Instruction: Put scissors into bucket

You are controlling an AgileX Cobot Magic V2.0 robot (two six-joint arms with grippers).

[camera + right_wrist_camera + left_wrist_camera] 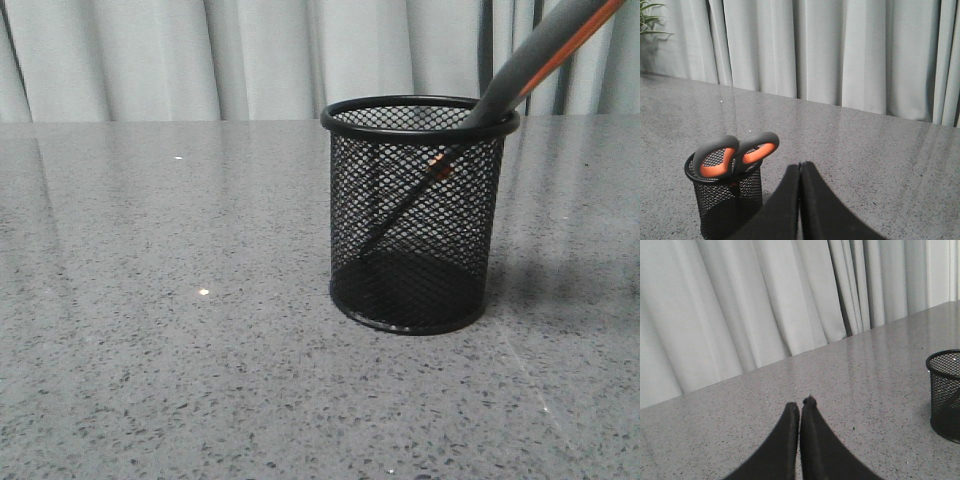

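The black wire-mesh bucket (418,215) stands upright on the grey table. The scissors (545,50) rest inside it, blades down, leaning against the rim with the grey handles sticking out toward the upper right. In the right wrist view the bucket (727,202) holds the scissors (735,154), their orange-lined loops above the rim. My right gripper (800,165) is shut and empty, apart from the bucket. My left gripper (801,404) is shut and empty, with the bucket (946,392) well off to one side. Neither gripper shows in the front view.
Pale curtains (260,55) hang behind the speckled grey table (160,340). A green plant (649,17) shows at the curtain's edge in the right wrist view.
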